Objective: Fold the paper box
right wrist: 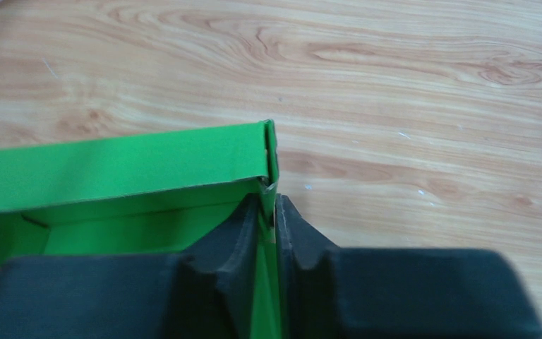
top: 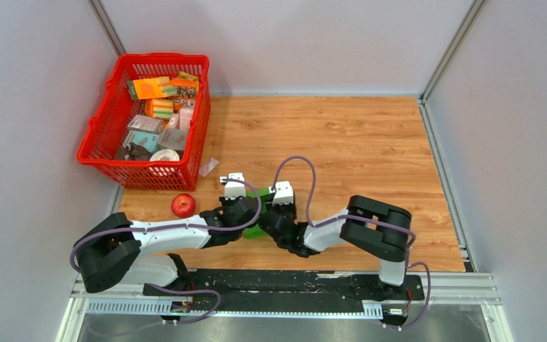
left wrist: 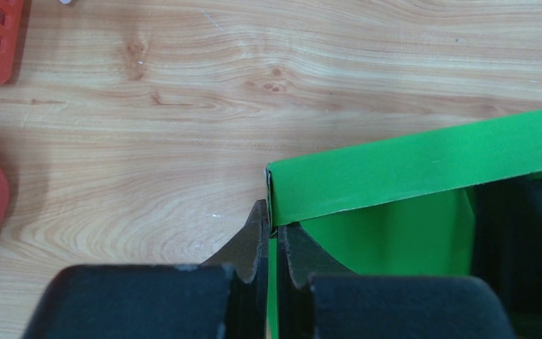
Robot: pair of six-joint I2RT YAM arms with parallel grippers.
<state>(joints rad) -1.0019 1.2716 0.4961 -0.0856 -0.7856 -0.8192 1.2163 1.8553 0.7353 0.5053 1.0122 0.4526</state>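
Paper box (left wrist: 409, 166) stands near-centre on the tabletop (top: 356, 142) between both arms, side walls up as an open tray, left tool (left wrist: 272, 229) clamped narrow on its left end wall, right tool (right wrist: 272, 212) pinching the right end wall, so mostly folded, ends likely need locking

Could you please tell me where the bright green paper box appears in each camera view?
Top external: bright green paper box just below centre, only slivers showing.
Left wrist: box in right half, reaching that edge.
Right wrist: box in left half, reaching that edge.
Shared landmark: the wood-grain tabletop.
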